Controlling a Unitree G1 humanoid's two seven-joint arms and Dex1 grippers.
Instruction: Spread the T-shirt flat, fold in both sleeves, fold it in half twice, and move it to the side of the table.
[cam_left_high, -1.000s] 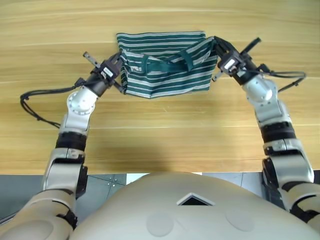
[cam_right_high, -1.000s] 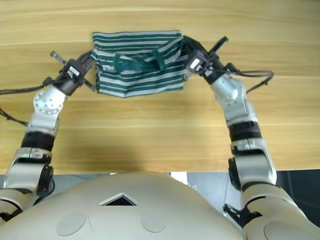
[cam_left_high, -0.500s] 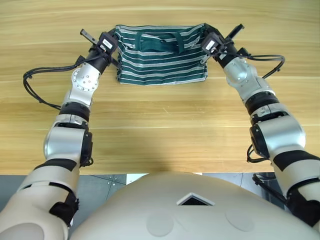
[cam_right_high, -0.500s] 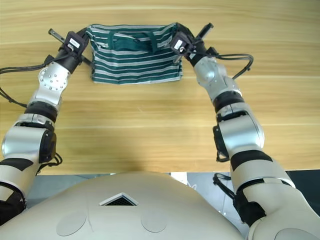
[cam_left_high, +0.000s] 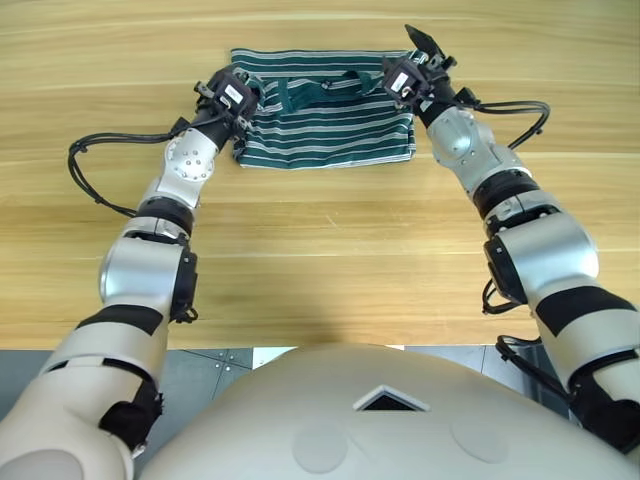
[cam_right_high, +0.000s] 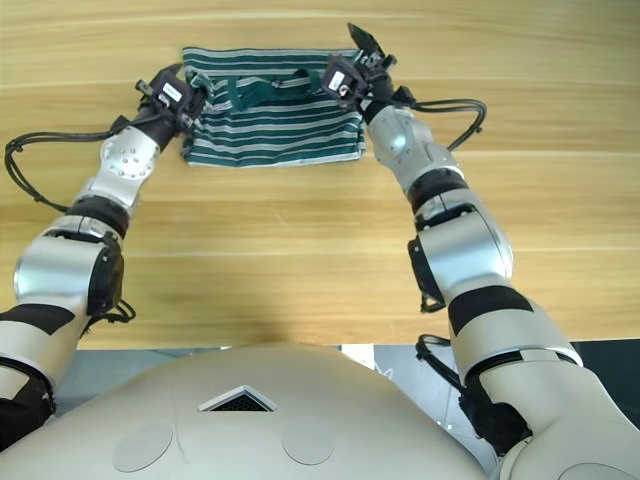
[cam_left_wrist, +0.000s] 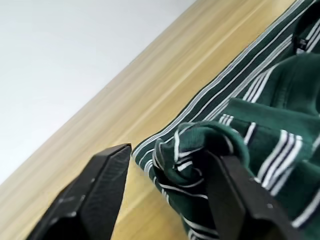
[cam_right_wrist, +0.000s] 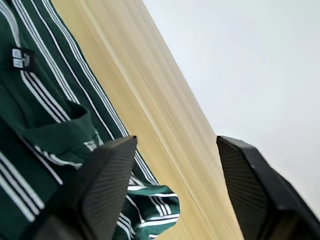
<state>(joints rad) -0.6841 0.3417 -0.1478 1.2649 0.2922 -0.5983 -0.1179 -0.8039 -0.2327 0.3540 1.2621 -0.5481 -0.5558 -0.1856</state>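
Across the table (cam_left_high: 320, 260), a folded striped T-shirt (cam_left_high: 325, 125).
I see left pincer (cam_left_wrist: 170, 155) and right pincer (cam_right_wrist: 175, 142) spread wide, at its left and right sides.

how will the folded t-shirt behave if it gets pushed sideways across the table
The T-shirt is probably floppy: its corner bunches in soft folds at the left gripper. It looks light, lying thin and flat on the table. Pushed from one edge, the stacked layers would likely wrinkle or shift apart rather than slide as one piece.
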